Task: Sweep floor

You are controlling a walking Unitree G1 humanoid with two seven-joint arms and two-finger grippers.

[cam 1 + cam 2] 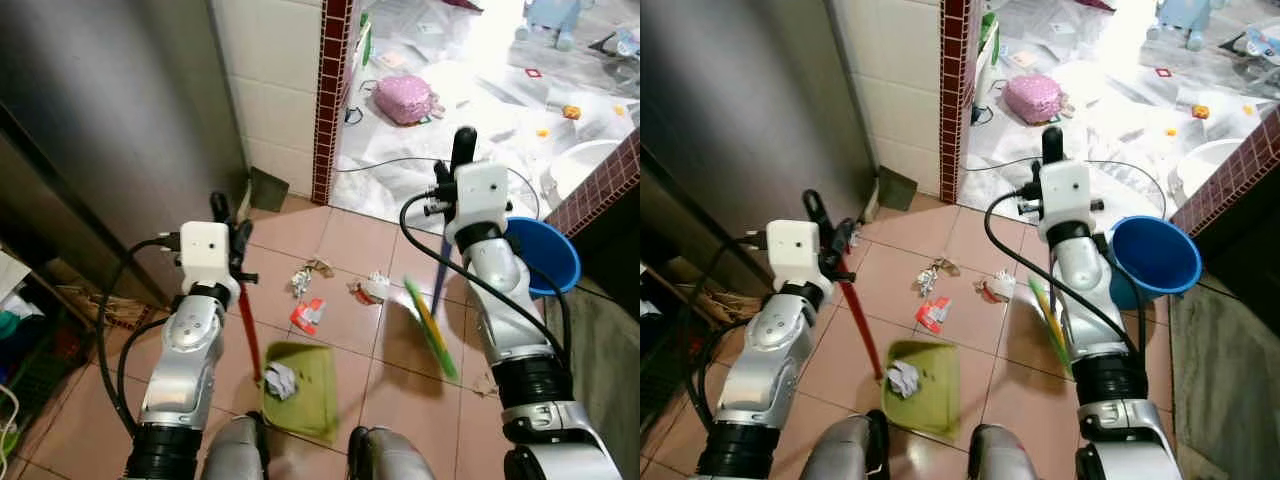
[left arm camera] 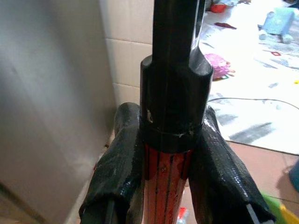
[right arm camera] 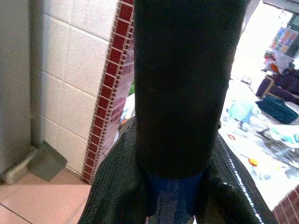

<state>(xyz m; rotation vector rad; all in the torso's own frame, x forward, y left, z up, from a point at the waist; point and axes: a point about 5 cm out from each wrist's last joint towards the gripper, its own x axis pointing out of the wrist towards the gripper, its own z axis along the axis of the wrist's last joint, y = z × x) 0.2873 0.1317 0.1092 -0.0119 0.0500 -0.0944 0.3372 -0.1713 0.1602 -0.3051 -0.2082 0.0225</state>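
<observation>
Clamping the broom [image 1: 432, 318] in my right gripper [image 1: 452, 178], I saw litter [image 1: 308, 316] lying left of its bristles, toward the dustpan [image 1: 305, 392] whose red handle my left gripper [image 1: 232, 238] gripped.

broom head [image 1: 432, 328] motion-blurred (green, yellow), litter [image 1: 309, 314] unreadable

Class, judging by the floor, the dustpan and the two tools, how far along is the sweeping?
Done: one crumpled paper lies on the green dustpan.
In hand: the left gripper holds the dustpan's red handle; the right gripper holds the broom.
Left: wrappers and paper scraps on the tiles.
</observation>
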